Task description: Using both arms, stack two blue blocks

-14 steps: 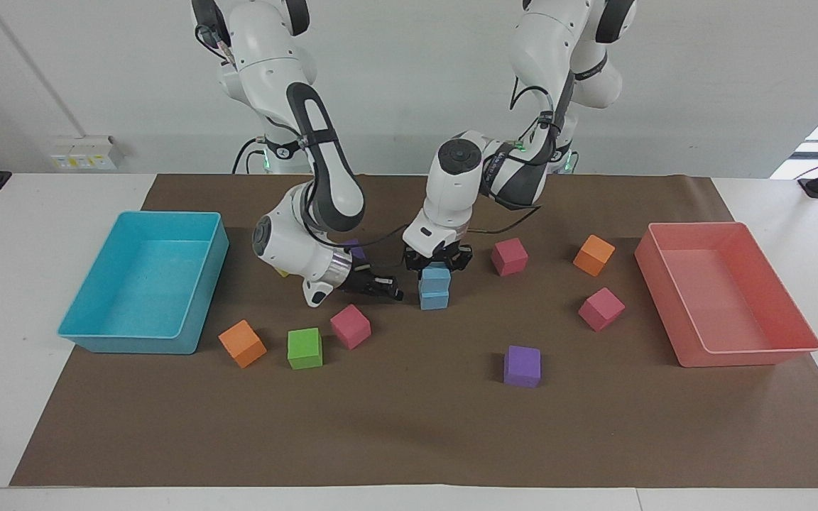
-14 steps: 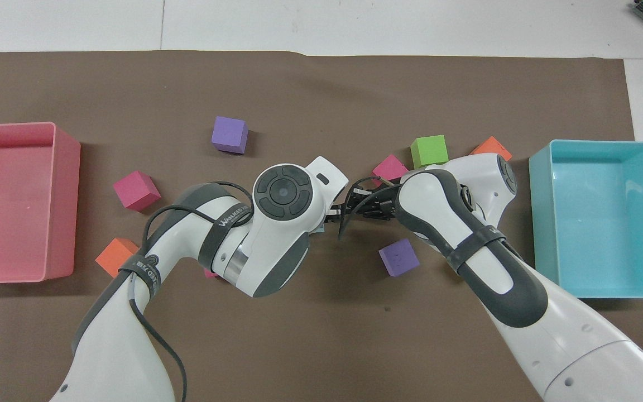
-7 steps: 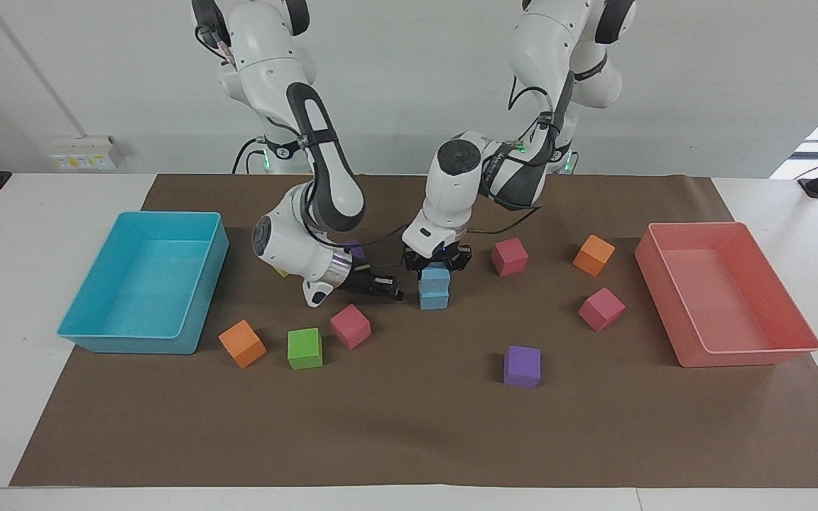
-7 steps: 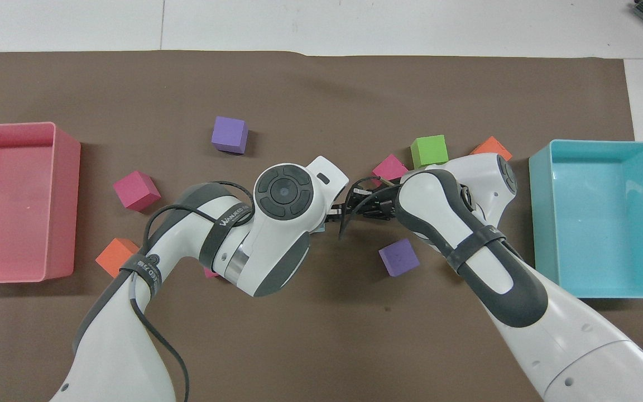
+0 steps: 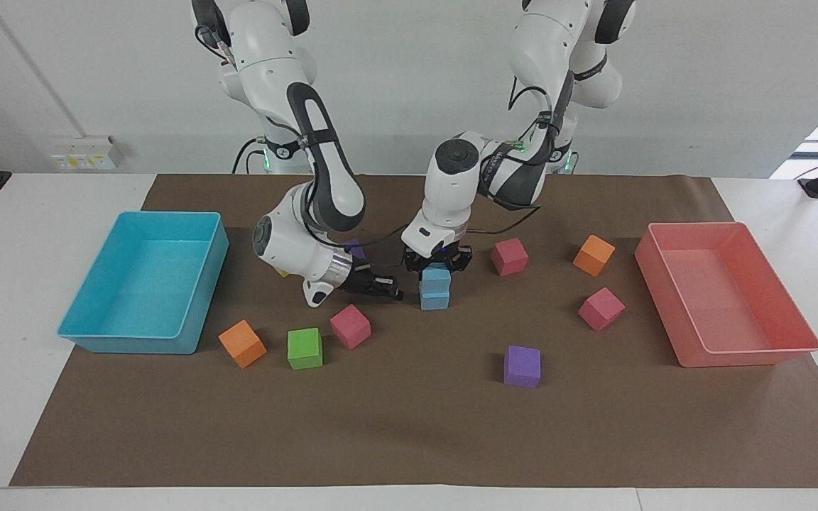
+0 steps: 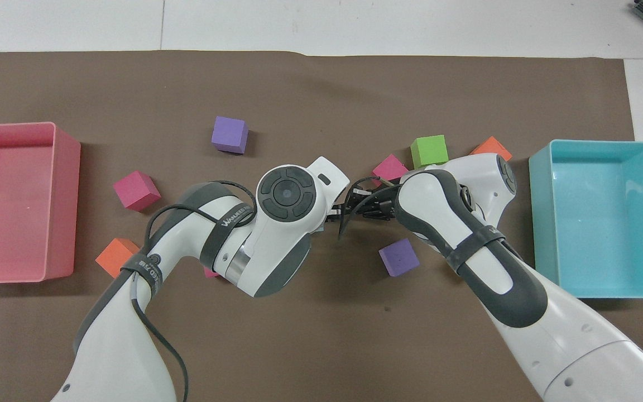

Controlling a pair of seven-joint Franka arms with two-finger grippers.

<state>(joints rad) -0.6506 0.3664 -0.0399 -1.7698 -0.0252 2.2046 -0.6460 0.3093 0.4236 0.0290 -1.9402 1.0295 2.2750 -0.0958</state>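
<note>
The left gripper (image 5: 438, 264) sits over the upper of two stacked blue blocks (image 5: 435, 287) mid-table, its grip unreadable, the right gripper (image 5: 386, 287) beside them likewise; the light, squashy foam wants gentle pinching on opposite flat sides.

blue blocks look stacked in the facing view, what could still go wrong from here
1. The left gripper is right down on the upper blue block, which sits on the lower blue block; a skewed lift could drag or tip it off.
2. The right gripper hangs low beside the stack; a sideways move could knock it.
3. A pink cube lies close under that arm and may get bumped.
</note>
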